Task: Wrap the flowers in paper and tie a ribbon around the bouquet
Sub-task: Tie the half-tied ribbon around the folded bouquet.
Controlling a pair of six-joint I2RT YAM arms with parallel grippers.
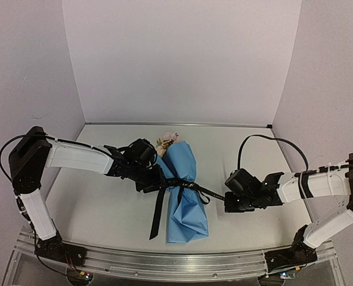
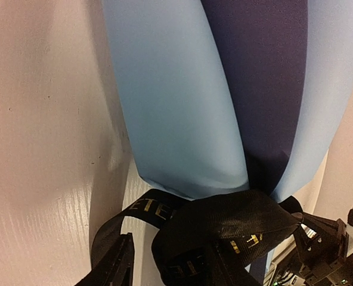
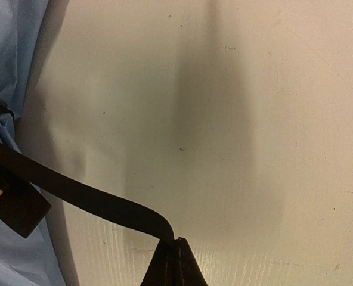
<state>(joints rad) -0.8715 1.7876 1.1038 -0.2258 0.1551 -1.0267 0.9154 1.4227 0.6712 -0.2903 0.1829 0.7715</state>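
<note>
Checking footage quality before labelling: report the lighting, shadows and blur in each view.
Top external: even, soft light, the front rail bowed by lens distortion. Left wrist: the ribbon near the lens is soft and dark, gold lettering barely legible; the paper is unevenly lit. Right wrist: a broad soft shadow band crosses the table; the right gripper is an underexposed silhouette.

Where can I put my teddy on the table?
The far right corner of the table, between bouquet and wall, is bare. So is the near left, between the left arm and the ribbon tail. Crowded in the middle: left tool and right tool flank the bouquet there.
</note>
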